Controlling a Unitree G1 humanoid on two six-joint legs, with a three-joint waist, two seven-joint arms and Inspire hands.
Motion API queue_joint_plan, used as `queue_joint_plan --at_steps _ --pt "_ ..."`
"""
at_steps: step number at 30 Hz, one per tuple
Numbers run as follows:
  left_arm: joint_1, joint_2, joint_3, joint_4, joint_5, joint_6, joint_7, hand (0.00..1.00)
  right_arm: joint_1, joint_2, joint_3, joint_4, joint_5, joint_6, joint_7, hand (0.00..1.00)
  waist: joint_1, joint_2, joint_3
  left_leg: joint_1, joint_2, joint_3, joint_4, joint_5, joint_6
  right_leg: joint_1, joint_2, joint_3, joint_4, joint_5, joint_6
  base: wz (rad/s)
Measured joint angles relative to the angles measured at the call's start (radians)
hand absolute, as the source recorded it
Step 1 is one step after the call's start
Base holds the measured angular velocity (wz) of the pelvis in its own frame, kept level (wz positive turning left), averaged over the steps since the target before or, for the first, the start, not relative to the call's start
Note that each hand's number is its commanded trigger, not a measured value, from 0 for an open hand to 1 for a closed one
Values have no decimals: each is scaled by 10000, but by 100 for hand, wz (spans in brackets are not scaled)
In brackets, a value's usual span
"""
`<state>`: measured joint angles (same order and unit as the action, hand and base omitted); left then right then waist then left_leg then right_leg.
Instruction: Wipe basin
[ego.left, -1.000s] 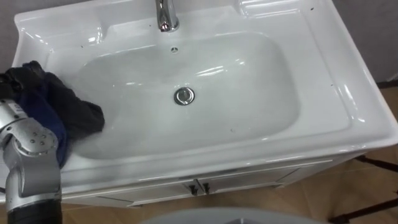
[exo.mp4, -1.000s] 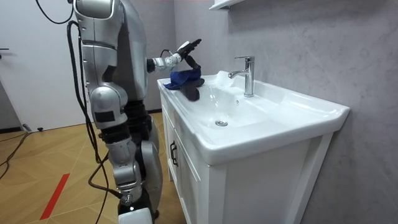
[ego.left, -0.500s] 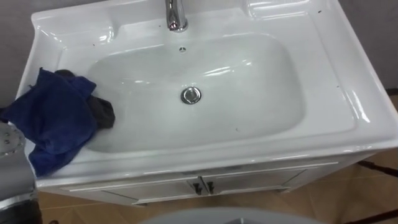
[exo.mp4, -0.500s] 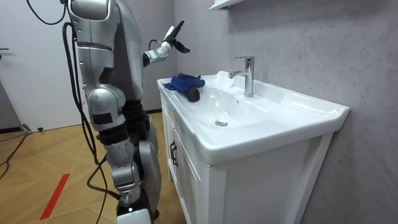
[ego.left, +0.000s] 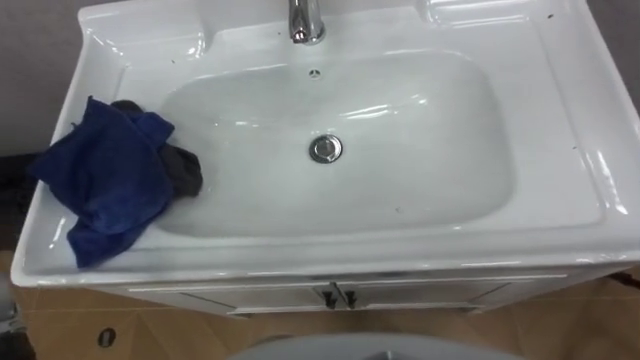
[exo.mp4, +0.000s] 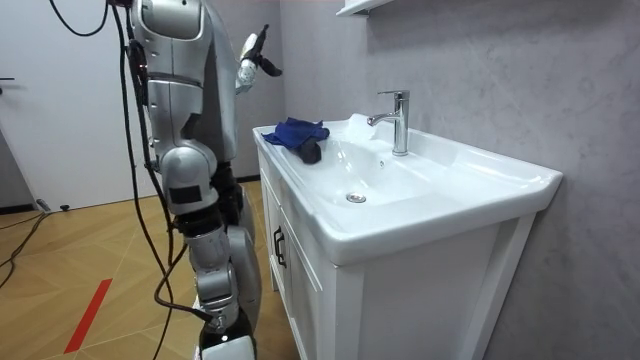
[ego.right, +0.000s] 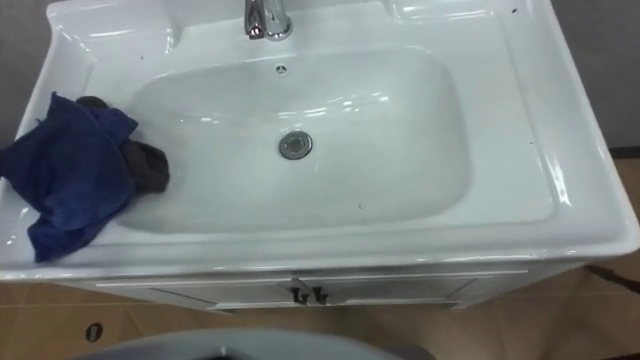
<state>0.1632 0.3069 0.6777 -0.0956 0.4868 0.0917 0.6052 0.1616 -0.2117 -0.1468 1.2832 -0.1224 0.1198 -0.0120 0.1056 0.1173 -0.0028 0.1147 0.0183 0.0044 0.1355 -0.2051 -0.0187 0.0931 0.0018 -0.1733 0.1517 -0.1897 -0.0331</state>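
Room view is showing the left hand (exo.mp4: 255, 55) hovering at upper centre, fingers spread, holding nothing. Eye views are showing one blue cloth (ego.left: 110, 185) lying on the basin (ego.left: 560, 150) left rim, touching one dark cloth (ego.left: 183, 172); one drain (ego.left: 324, 149).

Count, sink area. White ceramic basin (ego.left: 560, 150): 1. Chrome tap (ego.left: 305, 20) at its back edge: 1. Round metal drain (ego.left: 324, 149): 1. Small overflow hole (ego.left: 314, 73) above the drain: 1. Crumpled blue cloth (ego.left: 110, 185) on the left rim: 1. Dark grey wad (ego.left: 183, 172) touching it: 1, possibly a second cloth; the folds hide whether the two are joined. White cabinet (exo.mp4: 300, 290) below: 1, with 2 small dark door handles (ego.left: 338, 296).
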Motion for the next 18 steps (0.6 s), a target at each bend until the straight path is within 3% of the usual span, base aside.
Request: queue_joint_plan --at_steps 3,6,8,11,16,18 --pt "92 0 121 495 -392 71 144 0 95 -16 -8 -6 -41 138 -24 0 279 8 -7 -14 -36 -178 4 0 0 -3 -40 -213 -12 -39 26 20" --pt "675 0 291 1098 -1045 162 199 0 216 -95 -28 -240 -34 136 -79 0 407 28 -38 -29 -133 -394 20 12 20 50 -126 -362 -12 -123 71 17" --pt "954 -1 326 1894 -1543 140 340 0 275 -159 -30 -421 -42 132 -121 0 578 3 -122 -118 -196 -494 60 25 41 36 -194 -491 -9 -157 114 20" --pt "1036 -8 396 2790 -2034 155 561 0 235 -130 -29 -471 -56 135 -128 0 850 -77 -142 -170 -241 -657 136 26 43 70 -217 -554 -8 -168 133 14" --pt "1569 -76 415 4182 -2869 163 836 0 141 -157 46 -531 29 146 -219 0 941 -253 -129 -186 -295 -787 168 27 46 150 -285 -775 -23 -193 172 12" --pt "1871 -286 399 4684 -3230 163 880 0 167 -163 90 -555 64 137 -204 0 937 -312 -79 -178 -334 -886 182 27 49 197 -316 -821 -11 -215 205 11"
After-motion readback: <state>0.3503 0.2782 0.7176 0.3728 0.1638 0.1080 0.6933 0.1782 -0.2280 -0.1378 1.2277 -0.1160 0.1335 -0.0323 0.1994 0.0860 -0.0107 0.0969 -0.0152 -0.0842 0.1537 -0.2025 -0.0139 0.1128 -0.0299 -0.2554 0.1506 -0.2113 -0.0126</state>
